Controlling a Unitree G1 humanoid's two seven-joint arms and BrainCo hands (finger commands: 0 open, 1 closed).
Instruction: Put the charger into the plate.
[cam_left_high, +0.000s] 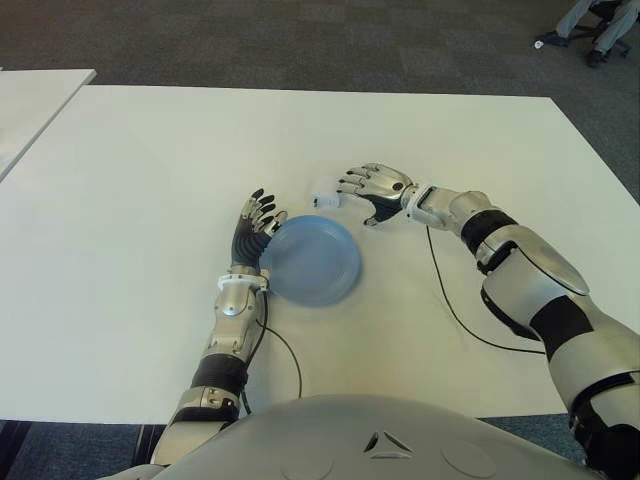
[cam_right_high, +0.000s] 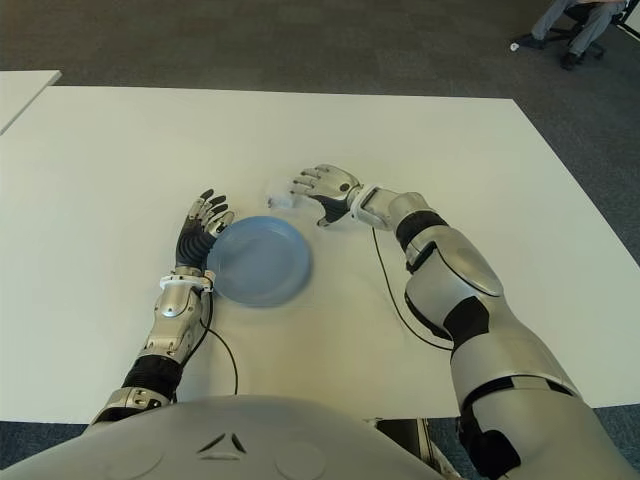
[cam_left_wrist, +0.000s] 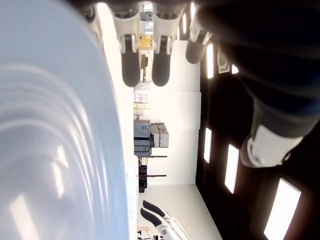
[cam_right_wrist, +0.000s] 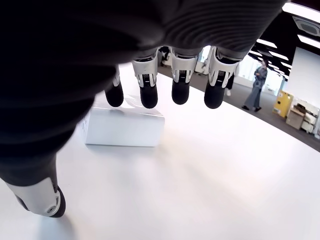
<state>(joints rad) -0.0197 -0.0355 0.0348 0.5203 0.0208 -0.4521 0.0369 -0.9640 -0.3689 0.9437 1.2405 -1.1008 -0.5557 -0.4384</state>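
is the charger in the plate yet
No, it is out. The white charger lies on the table beyond the empty blue plate, with the open right hand reaching at it; the left hand touches the plate's rim.

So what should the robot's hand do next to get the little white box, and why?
Probably move the open right hand further left, around the charger. Its fingers are spread just right of the white box and hold nothing, the box sits on the table, and the blue plate lies close by.
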